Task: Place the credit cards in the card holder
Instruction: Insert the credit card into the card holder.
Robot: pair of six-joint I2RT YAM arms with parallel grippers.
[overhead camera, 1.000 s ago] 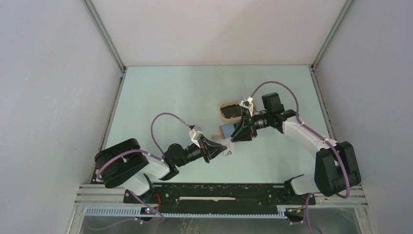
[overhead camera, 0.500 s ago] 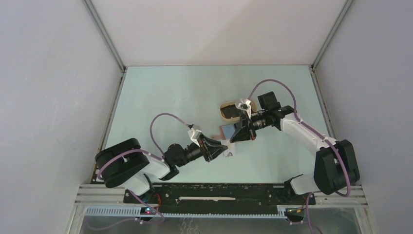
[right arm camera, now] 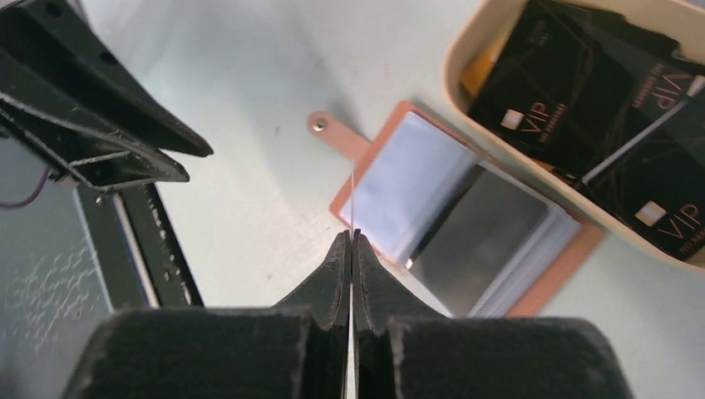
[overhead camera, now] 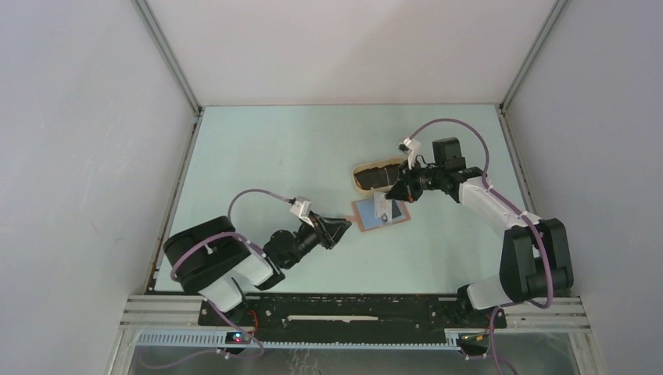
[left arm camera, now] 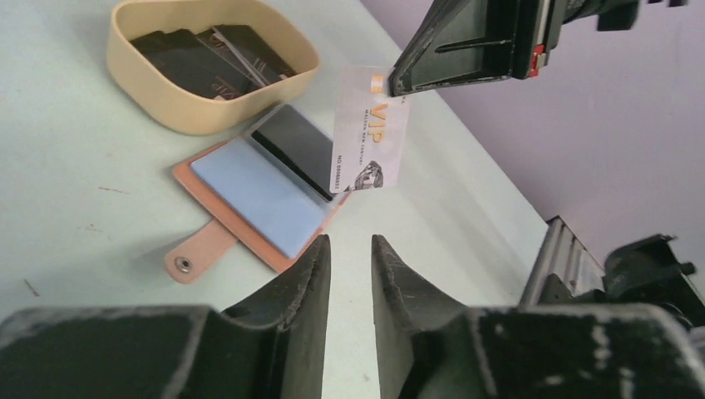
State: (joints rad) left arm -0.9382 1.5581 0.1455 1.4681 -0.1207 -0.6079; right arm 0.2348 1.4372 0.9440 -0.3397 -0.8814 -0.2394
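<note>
The card holder [overhead camera: 381,212] lies open on the table, reddish-brown with a strap tab and bluish-grey pockets. It also shows in the left wrist view [left arm camera: 258,195] and the right wrist view [right arm camera: 449,208]. My right gripper [overhead camera: 393,195] [right arm camera: 352,234] is shut on a pale VIP credit card [left arm camera: 370,129], held upright just above the holder. That card shows edge-on in the right wrist view [right arm camera: 353,195]. My left gripper [overhead camera: 342,227] [left arm camera: 349,241] is empty, its jaws a narrow gap apart, low over the table near the holder's strap side.
A beige oval tray [overhead camera: 361,173] [left arm camera: 208,108] [right arm camera: 457,50] stands just behind the holder and touches it. It holds several black VIP-printed pieces [right arm camera: 582,91]. White walls close in the table on three sides.
My left gripper has drawn back to the left, away from the card. My right gripper has carried the card back and right, over the open holder.
</note>
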